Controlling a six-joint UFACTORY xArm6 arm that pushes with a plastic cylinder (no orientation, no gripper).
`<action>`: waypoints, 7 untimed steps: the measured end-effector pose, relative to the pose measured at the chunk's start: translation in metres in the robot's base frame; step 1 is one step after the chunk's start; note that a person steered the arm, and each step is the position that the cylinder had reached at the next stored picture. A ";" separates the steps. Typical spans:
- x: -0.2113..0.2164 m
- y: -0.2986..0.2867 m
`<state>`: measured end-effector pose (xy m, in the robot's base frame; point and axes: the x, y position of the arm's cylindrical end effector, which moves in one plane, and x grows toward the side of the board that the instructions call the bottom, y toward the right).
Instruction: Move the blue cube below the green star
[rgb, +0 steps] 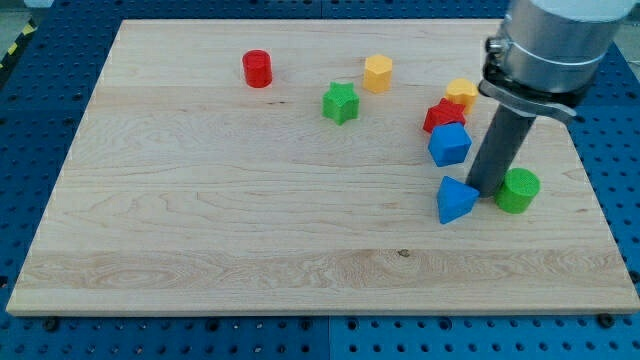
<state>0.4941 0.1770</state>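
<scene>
The blue cube (450, 144) sits at the view's right, just below a red block (441, 115). The green star (340, 102) lies well to its left and a little higher, near the board's top middle. My tip (486, 191) rests on the board to the lower right of the blue cube, between a blue triangular block (456, 199) on its left and a green cylinder (518, 190) on its right. The tip stands close to the cube's lower right corner; whether it touches is unclear.
A red cylinder (257, 68) stands at the top left. A yellow hexagonal block (377, 73) lies right of the star. Another yellow block (462, 93) sits above the red block. The wooden board (200, 220) ends at a blue perforated table.
</scene>
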 end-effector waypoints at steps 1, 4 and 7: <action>-0.023 0.005; -0.065 0.009; -0.065 -0.040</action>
<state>0.4291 0.1373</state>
